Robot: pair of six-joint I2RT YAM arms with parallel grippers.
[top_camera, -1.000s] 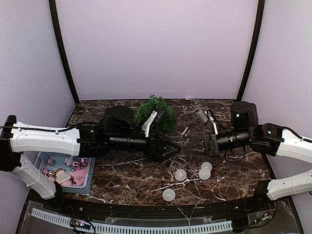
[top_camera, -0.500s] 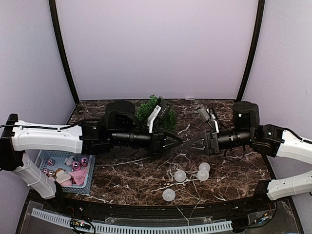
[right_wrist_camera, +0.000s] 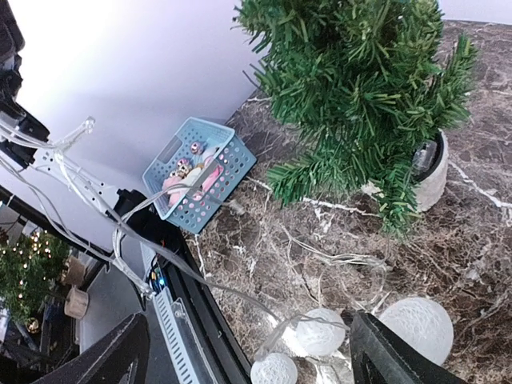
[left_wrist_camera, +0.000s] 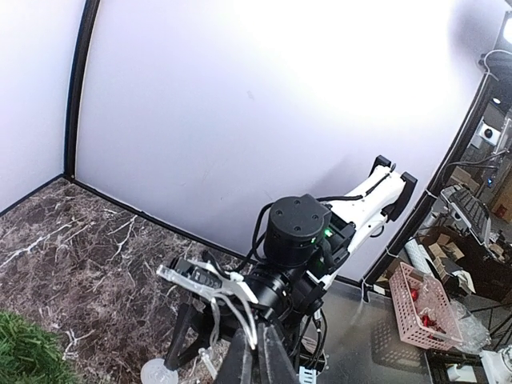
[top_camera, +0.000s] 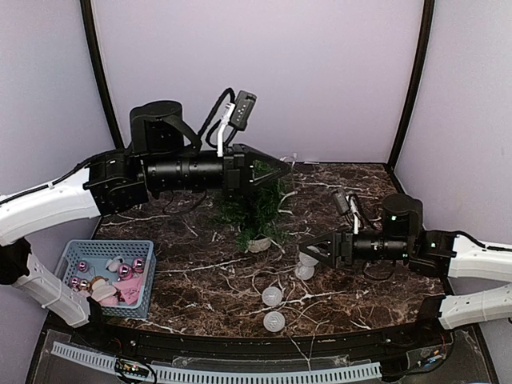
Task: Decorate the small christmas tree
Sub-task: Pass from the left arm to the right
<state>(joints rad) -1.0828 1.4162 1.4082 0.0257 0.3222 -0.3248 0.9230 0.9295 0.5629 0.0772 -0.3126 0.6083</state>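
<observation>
Left end effector (top_camera: 282, 166), clamped shut on the light string (top_camera: 273, 297), hangs above the tree (top_camera: 256, 210), upright on the table (top_camera: 192, 280). Right end effector (top_camera: 310, 250) gapes empty beside the tree. A snagged string could topple the tree.

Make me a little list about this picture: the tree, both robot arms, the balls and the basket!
small christmas tree: upright in its white pot, middle of the table
left end effector: shut, raised above the tree's top, pinching the thin wire of the light string
right end effector: open, low over the table, holding nothing
light string: its white balls lie on the table in front of the tree
blue basket: far left, near the left arm's base, pink baubles inside
</observation>
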